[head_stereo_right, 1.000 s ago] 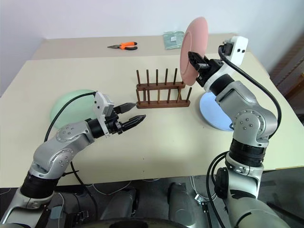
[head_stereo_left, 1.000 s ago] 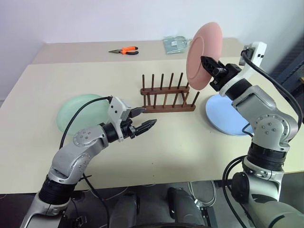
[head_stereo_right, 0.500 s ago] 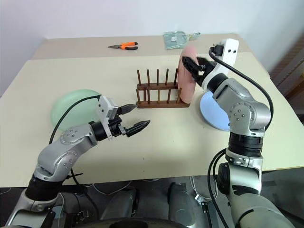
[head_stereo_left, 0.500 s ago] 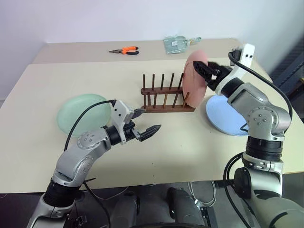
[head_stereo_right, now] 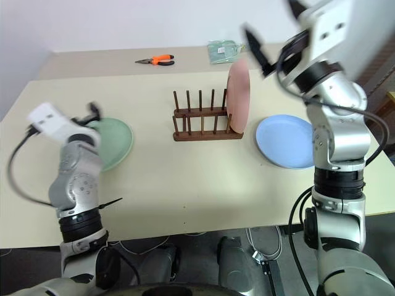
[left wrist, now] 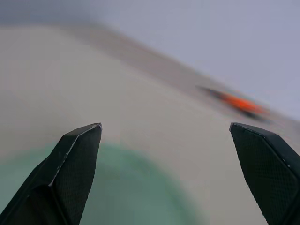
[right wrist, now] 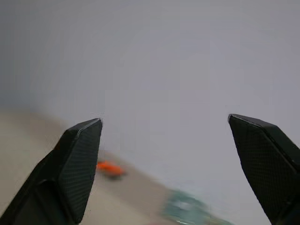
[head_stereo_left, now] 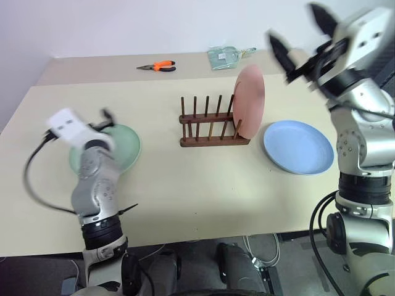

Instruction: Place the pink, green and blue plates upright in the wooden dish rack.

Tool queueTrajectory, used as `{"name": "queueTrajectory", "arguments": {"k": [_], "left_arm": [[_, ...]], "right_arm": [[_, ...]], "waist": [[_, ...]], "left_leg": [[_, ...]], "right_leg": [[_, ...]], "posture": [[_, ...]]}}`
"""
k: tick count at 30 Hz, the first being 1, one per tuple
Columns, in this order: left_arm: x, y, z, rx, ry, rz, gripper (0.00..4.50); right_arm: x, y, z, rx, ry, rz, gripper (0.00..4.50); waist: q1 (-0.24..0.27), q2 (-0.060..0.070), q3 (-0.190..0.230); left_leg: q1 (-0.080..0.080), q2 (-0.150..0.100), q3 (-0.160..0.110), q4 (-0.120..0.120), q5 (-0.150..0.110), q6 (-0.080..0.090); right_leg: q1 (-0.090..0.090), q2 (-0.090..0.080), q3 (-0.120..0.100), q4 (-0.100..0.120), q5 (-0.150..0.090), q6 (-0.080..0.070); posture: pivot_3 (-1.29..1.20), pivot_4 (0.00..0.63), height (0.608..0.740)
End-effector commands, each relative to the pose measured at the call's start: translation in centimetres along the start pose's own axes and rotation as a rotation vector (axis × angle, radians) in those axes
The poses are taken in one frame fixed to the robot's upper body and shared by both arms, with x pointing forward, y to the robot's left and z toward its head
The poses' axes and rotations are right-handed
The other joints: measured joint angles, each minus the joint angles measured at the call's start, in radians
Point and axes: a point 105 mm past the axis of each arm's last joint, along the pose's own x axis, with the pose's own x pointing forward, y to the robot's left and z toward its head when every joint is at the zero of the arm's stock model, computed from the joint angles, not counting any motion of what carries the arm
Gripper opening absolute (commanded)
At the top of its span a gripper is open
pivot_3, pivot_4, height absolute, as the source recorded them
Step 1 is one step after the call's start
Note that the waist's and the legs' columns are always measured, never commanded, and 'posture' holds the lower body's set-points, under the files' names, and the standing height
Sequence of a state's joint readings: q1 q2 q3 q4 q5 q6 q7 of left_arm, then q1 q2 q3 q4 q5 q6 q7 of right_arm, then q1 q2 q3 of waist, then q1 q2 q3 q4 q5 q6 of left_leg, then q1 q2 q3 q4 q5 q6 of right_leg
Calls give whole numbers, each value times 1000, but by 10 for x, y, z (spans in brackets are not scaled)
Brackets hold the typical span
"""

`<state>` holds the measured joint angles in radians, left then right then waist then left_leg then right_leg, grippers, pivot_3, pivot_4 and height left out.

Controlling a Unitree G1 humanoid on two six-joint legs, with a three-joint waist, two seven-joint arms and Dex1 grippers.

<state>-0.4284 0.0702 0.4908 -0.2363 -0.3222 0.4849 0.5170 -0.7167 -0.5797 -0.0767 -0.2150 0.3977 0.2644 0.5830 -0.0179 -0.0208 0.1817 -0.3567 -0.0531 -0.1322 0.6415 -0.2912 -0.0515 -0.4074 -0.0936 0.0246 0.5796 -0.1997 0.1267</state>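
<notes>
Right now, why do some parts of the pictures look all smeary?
In the left eye view the left claw and right claw are smeared, while the dish rack and pink plate look crisp. In the left wrist view the green plate and orange pliers are fuzzy.

A salmon-pink plate stands in the dark brown wooden rack. Right of the rack lies a light blue plate, left a mint green plate. Behind the rack lie orange-handled pliers. The table is plain beige.
</notes>
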Motion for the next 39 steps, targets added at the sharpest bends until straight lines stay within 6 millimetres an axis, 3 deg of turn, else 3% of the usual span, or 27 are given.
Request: {"name": "queueTrajectory", "arguments": {"k": [1, 3, 5, 8, 11, 17, 20, 23, 26, 28, 31, 37, 39], "left_arm": [[-1, 40, 17, -35, -40, 251, 4500], [-3, 50, 8, -91, 36, 310, 4500], [-5, 42, -7, -128, 133, 257, 4500], [-7, 23, -31, -124, 289, 141, 4500], [-16, 25, -58, -278, 436, 173, 4500], [-18, 34, -62, -291, 450, 215, 1709], [-12, 21, -52, -260, 413, 126, 116], [-10, -33, -13, -239, 259, -205, 46], [-28, -84, 34, -217, 64, -515, 46], [-43, -106, 46, -156, -3, -654, 46], [-62, -129, 50, -107, -28, -805, 46], [-84, -149, 41, -71, -4, -924, 46], [-88, -151, 36, -52, 6, -939, 0]], "right_arm": [[0, 64, -6, 25, 44, 298, 4465], [-2, 86, -11, 71, 54, 370, 4465], [-2, 98, -15, 109, 54, 395, 4465], [-3, 108, -20, 146, 57, 404, 4465], [-5, 115, -30, 153, 80, 413, 4465], [-2, 113, -46, 132, 132, 378, 4500], [-3, 110, -50, 128, 158, 374, 4500], [-2, 105, -53, 52, 181, 351, 4500], [2, 102, -56, -101, 190, 345, 4500], [8, 99, -56, -218, 177, 332, 4500], [22, 92, -55, -426, 146, 307, 4500], [32, 87, -61, -668, 114, 316, 4500], [32, 89, -64, -697, 109, 327, 3926]], "waist": [[12, -1, 0], [26, -2, 0], [37, -4, 0], [43, -5, 0], [38, -5, 0], [32, -4, -1], [33, -4, -1], [30, -5, -1], [31, -5, 0], [28, -5, 0], [20, -5, 0], [7, -5, 0], [6, -5, 0]], "left_leg": [[-1, -1, 0, 1, 0, 0], [-2, -2, -2, 4, 0, 0], [-3, -4, -2, 6, 0, 0], [-4, -4, -3, 7, 0, 0], [-3, -4, -3, 6, 0, 0], [-1, -3, -2, 3, 1, -2], [-1, -4, -3, 4, 1, -2], [-1, -3, -3, 4, 1, -2], [-4, -3, -2, 4, 1, -2], [-4, -3, -2, 4, 1, -2], [-2, -3, 0, 3, 1, -2], [-2, -3, -1, 2, 1, -2], [-2, -3, -1, 2, 1, -2]], "right_leg": [[0, 0, 0, 0, 0, 0], [2, -2, -1, 0, 0, 1], [3, -3, -1, -1, -1, 2], [2, -3, -2, 0, -1, 2], [2, -3, -3, 0, 0, 2], [2, -3, -3, 1, -1, 2], [3, -3, -3, 1, -1, 2], [2, -2, -3, 1, 0, 2], [0, -2, -3, 1, 0, 1], [0, -2, -2, 0, 0, 0], [0, -3, -2, 0, 0, 0], [0, -2, -1, 0, 0, 1], [0, -2, -1, 0, 0, 0]], "posture": [[0, 150, 740], [0, 150, 740], [0, 150, 740], [0, 150, 740], [0, 150, 740], [0, 150, 740], [0, 150, 740], [0, 150, 740], [0, 150, 740], [0, 150, 740], [0, 150, 740], [0, 150, 740], [0, 150, 740]]}}
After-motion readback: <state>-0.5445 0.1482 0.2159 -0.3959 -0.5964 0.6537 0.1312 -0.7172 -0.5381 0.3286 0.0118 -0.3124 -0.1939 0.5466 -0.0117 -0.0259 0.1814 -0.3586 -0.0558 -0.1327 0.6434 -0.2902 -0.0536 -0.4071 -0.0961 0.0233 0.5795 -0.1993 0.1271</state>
